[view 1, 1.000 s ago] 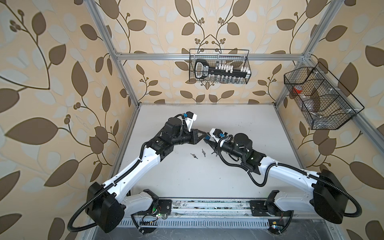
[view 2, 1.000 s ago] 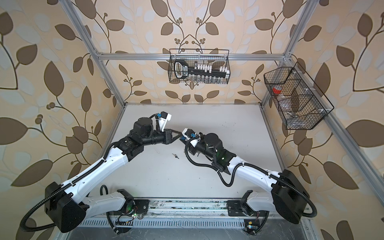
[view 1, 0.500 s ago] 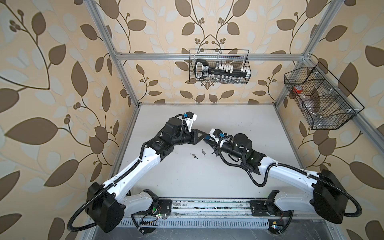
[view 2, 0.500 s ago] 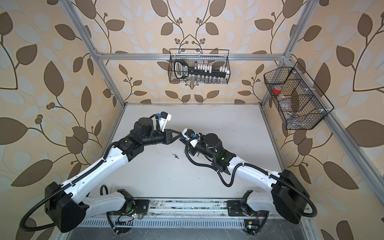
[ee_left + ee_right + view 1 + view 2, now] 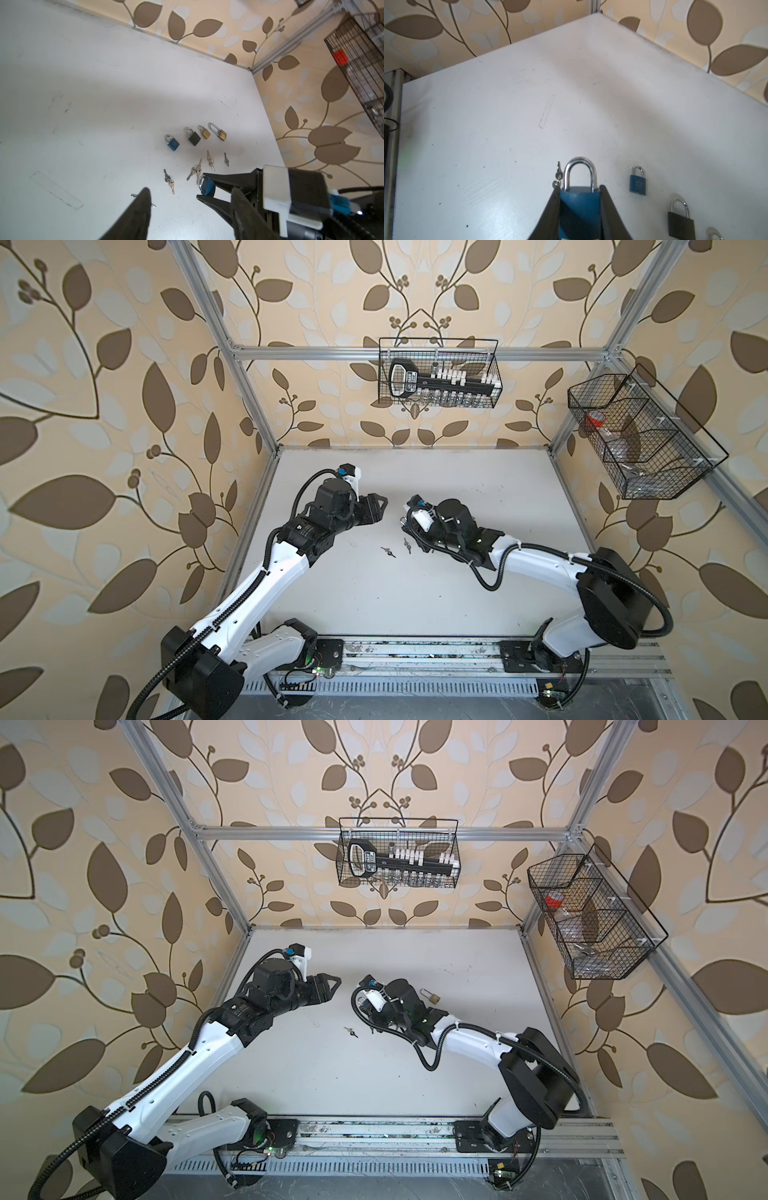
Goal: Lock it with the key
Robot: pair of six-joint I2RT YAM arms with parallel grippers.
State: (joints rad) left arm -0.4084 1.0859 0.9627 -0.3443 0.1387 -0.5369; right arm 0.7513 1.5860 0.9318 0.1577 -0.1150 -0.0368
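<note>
The right gripper [image 5: 579, 188] clamps a blue padlock [image 5: 579, 205] by its body, while the left gripper [image 5: 381, 506] hangs wide open and empty near loose keys [image 5: 169, 180].

- I am facing a white table [image 5: 415, 605], scuffed and softly lit.
- The leaf-patterned walls [image 5: 104, 406] are enclosing the table on three sides.
- A wire basket [image 5: 457, 349] is hanging above the table's far edge.

Behind the white table [image 5: 415, 601] you can see a wire basket [image 5: 436, 340] on the leafy wall with a big black key-shaped thing [image 5: 419, 383] inside, and right of the table hangs another wire basket [image 5: 665, 472] holding something red [image 5: 597, 419].
</note>
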